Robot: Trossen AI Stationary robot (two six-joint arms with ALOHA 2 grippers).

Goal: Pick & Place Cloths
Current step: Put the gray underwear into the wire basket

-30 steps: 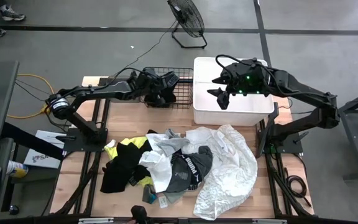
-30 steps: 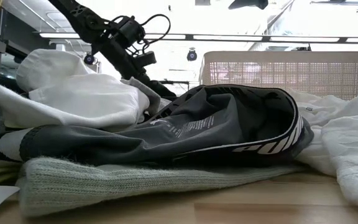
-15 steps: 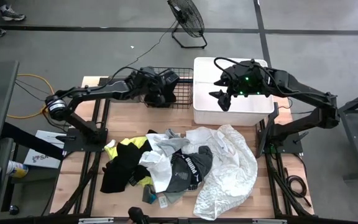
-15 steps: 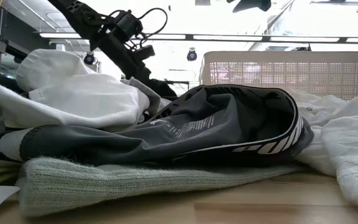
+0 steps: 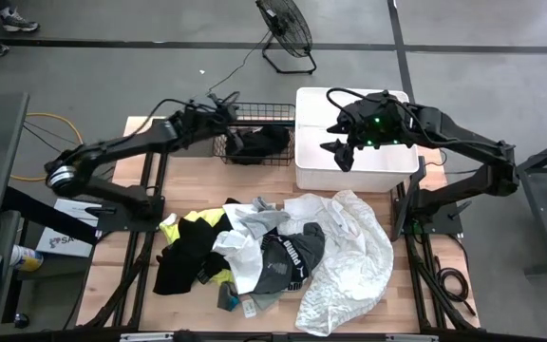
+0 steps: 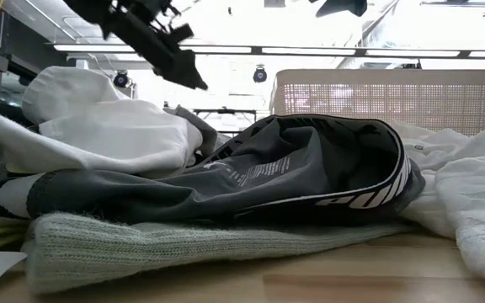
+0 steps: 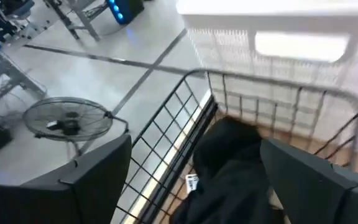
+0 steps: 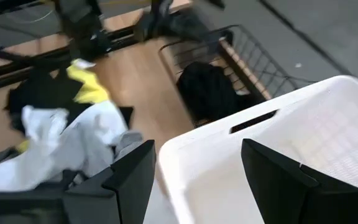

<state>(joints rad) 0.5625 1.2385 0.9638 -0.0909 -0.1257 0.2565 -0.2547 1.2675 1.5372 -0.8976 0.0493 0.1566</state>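
The left gripper (image 5: 222, 116) has risen clear of the basket (image 5: 278, 112), jaws now spread wide and empty. A black cloth (image 5: 259, 142) lies in the basket, just below it. The right gripper (image 5: 340, 150) hangs over the tub (image 5: 387, 163), jaws parted, empty. The remaining cloths (image 5: 273, 249) lie heaped mid-table (image 5: 141, 275). A fan (image 5: 285, 27) stands on the floor beyond.
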